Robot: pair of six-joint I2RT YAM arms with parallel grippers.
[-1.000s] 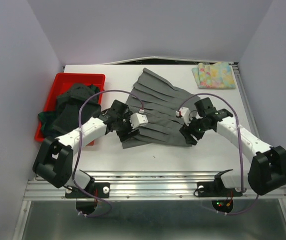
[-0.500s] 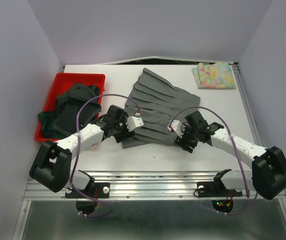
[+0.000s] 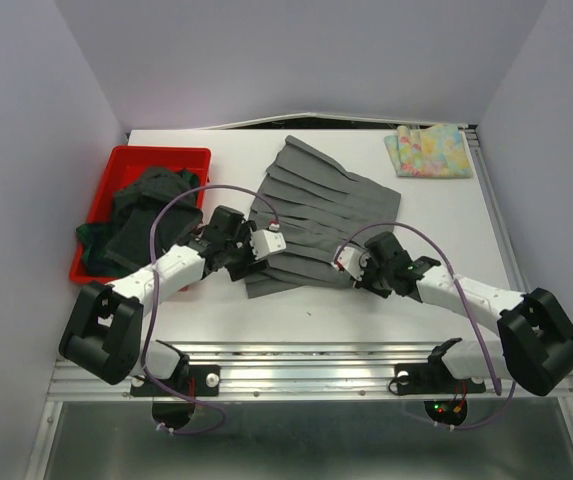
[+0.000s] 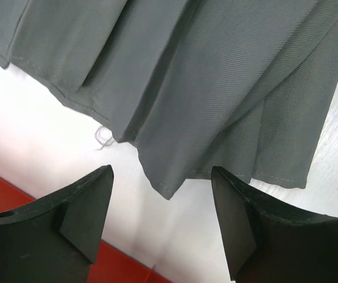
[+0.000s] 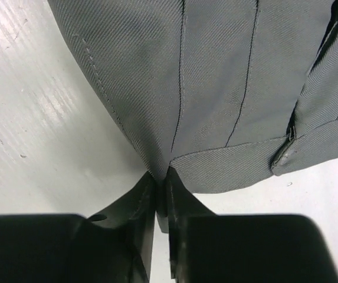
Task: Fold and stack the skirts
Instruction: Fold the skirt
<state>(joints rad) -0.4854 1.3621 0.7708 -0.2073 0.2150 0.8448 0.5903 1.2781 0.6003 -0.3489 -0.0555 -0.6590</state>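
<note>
A grey pleated skirt [image 3: 316, 215] lies spread across the middle of the table. My right gripper [image 5: 160, 175] is shut on the skirt's near hem [image 5: 216, 118], the cloth pinched up between the fingertips. My left gripper [image 4: 160, 203] stands open just short of the skirt's near left corner [image 4: 163, 186], with a tip of the cloth showing between its fingers. In the top view the right gripper [image 3: 358, 272] sits at the skirt's near right edge and the left gripper [image 3: 251, 258] at its near left edge. A folded pastel floral skirt [image 3: 428, 150] lies at the far right corner. Dark skirts [image 3: 141, 212] fill the bin.
A red plastic bin [image 3: 121, 165] stands at the left edge of the table, and its rim [image 4: 15, 197] shows under the left fingers. Purple cables loop over both arms. Grey walls close in the table on three sides.
The right gripper moved down and left to the skirt's near hem and closed on it. The left gripper slid a little nearer the skirt's left corner and stayed open.
</note>
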